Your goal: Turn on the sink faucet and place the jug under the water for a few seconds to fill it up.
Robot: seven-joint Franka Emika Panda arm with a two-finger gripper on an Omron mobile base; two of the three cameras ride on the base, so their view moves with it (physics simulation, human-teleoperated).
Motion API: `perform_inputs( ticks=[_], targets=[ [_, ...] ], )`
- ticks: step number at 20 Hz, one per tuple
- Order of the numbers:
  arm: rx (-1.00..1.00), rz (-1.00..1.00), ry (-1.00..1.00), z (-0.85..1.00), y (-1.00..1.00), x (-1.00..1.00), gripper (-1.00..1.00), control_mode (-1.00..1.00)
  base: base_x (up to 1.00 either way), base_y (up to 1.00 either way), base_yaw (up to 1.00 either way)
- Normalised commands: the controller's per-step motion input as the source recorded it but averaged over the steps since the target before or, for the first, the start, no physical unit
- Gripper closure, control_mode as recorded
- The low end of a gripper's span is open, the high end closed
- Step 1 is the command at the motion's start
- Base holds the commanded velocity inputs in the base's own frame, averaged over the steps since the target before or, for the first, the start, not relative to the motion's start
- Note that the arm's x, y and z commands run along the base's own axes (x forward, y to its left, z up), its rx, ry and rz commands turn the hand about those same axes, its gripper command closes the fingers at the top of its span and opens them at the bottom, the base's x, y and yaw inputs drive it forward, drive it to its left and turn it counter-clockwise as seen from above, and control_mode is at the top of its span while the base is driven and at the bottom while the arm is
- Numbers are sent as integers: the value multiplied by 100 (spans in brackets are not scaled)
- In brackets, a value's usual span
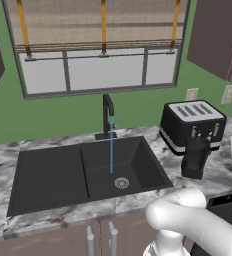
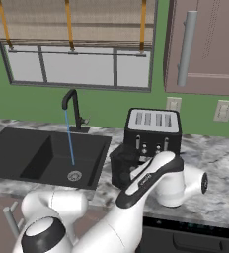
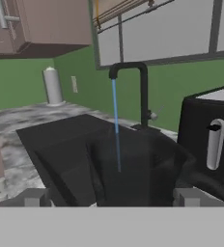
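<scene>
Hand view looked straight over the jug point(image 3: 133, 169), which sat close ahead between the wide-open jaws of the hand point(image 3: 109, 202), nothing gripped. Water point(image 1: 111, 145) already ran from the sink faucet point(image 1: 107, 116) into the right basin of the sink point(image 1: 48, 172). The jug stood on the desk point(image 1: 63, 212) by the sink's right edge, just in front of the toaster point(image 1: 193, 122). Judged step: grasp the jug. Close squarely on the body (handle side unclear), keep it upright, lift clear of the toaster. Fingertips showed at both sides near the frame bottom; the arm hid the jug's base in the right base view.
</scene>
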Motion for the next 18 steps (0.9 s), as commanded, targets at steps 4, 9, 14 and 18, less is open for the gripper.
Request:
perform_inputs(
  ticks=[4,9,14,18],
  targets=[
    [0,4,0,-16,0,8,-100,-100,0,0,0],
    [-1,0,0,-6,0,9,-100,-100,0,0,0],
    [-1,0,0,-2,0,1,-100,-100,0,0,0],
    [0,0,0,0,0,0,-100,-100,0,0,0]
  ],
)
